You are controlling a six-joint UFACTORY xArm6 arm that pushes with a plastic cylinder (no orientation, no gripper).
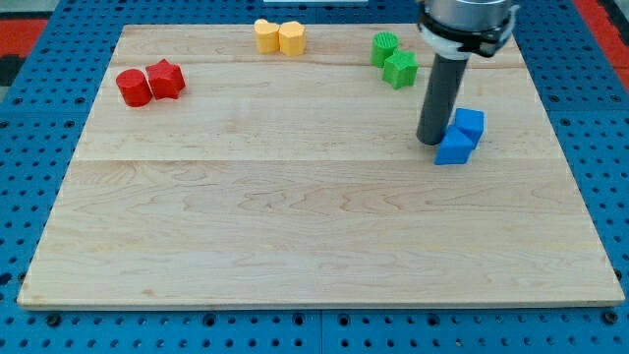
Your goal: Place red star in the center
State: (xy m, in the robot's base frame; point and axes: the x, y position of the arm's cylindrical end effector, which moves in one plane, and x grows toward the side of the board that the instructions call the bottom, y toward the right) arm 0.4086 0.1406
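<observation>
The red star (166, 79) lies near the board's upper left, touching a red round block (133, 88) on its left. My tip (430, 141) is far to the right of it, at the view's right side, right beside the left edge of two blue blocks: a triangular blue block (453, 148) and a blue cube-like block (470, 124). The rod rises from the tip toward the view's top.
Two yellow blocks (279, 36) sit together at the top middle. A green round block (384, 46) and a green star (400, 69) sit at the top right, just above my tip. The wooden board (295, 216) lies on a blue perforated table.
</observation>
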